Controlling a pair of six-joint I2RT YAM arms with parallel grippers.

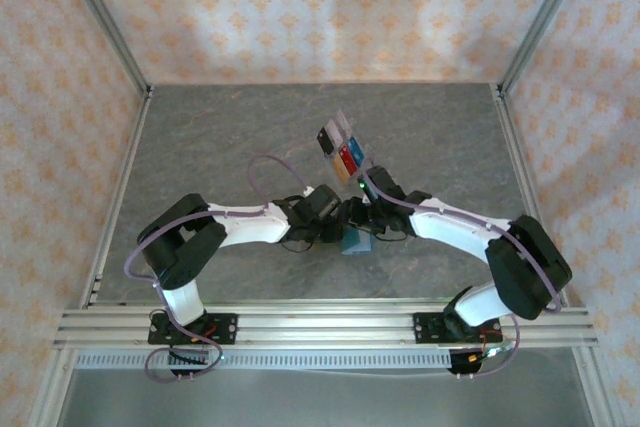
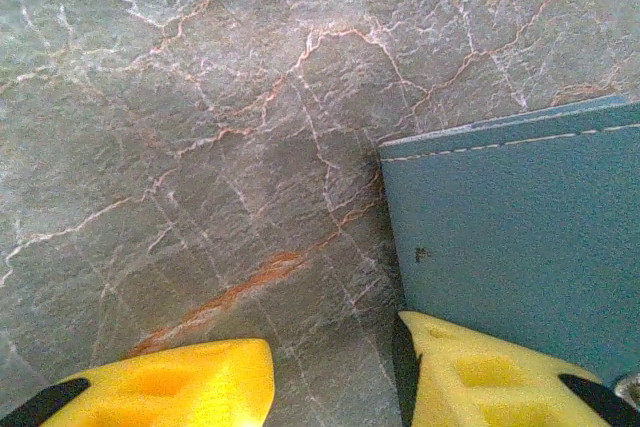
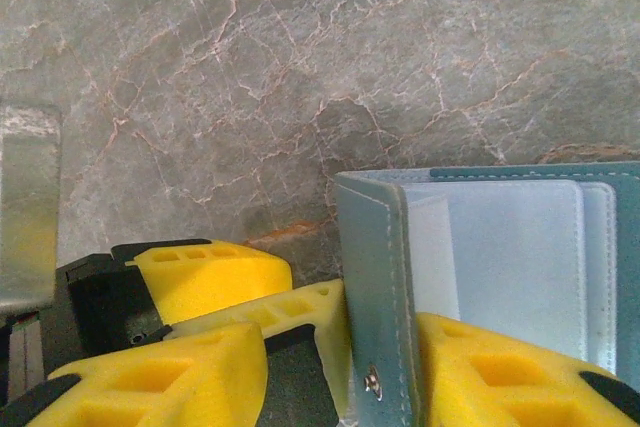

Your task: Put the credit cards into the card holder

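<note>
Then | step: I was opening the card holder | left gripper, right gripper stood spread, pinching nothing | next needed: credit cards, upper centre

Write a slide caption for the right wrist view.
Teal card holder lies open on the marbled table, pale pockets showing, its flap between the right gripper's parted yellow fingers.
</note>
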